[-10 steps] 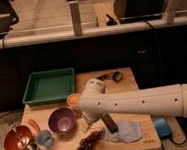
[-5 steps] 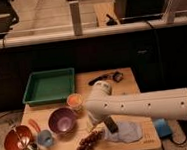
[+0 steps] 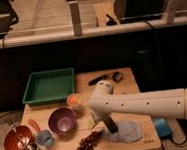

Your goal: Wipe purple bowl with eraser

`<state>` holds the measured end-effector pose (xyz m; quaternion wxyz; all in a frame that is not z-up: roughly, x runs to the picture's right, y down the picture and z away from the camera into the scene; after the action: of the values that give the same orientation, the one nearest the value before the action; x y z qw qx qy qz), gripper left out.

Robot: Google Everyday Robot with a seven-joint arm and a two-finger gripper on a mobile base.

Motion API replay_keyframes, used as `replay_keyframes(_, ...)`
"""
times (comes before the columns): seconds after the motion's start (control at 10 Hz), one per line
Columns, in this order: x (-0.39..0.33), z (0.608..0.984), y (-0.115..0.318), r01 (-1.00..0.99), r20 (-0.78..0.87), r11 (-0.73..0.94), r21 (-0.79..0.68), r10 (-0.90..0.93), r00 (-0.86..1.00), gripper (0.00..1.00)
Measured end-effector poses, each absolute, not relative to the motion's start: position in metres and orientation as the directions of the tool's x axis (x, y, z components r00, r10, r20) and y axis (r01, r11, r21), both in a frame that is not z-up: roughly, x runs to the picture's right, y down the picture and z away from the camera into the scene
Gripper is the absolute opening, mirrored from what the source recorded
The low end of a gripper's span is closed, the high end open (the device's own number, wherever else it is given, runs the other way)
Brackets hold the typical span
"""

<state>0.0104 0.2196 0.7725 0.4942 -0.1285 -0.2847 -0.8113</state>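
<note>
purple bowl [image 3: 62, 120]: round, upright, empty, front-left | gripper [image 3: 111, 124]: low, right of bowl, not touching

I am reading no text, label, brand, number or sign anywhere in this view. Nothing legible is showing on the purple bowl [image 3: 62, 120], the green tray [image 3: 49, 86], the wooden table [image 3: 126, 88] or the white arm [image 3: 150, 103]. I am seeing the gripper [image 3: 111, 125] hanging below the arm's bend, low over the table. It is at the left edge of the blue cloth [image 3: 127, 133], to the right of the purple bowl and near the grapes [image 3: 89, 143].
</note>
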Motion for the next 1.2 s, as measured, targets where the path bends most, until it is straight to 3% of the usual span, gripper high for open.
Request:
replay_keyframes(0.4,0.024,0.812,0.215,0.876,0.494,-0.346,0.335,-0.728,-0.476,0.80)
replay_keyframes(1.2,0.062,0.832,0.242,0.917,0.575,-0.277,0.286,-0.717,-0.395,0.78)
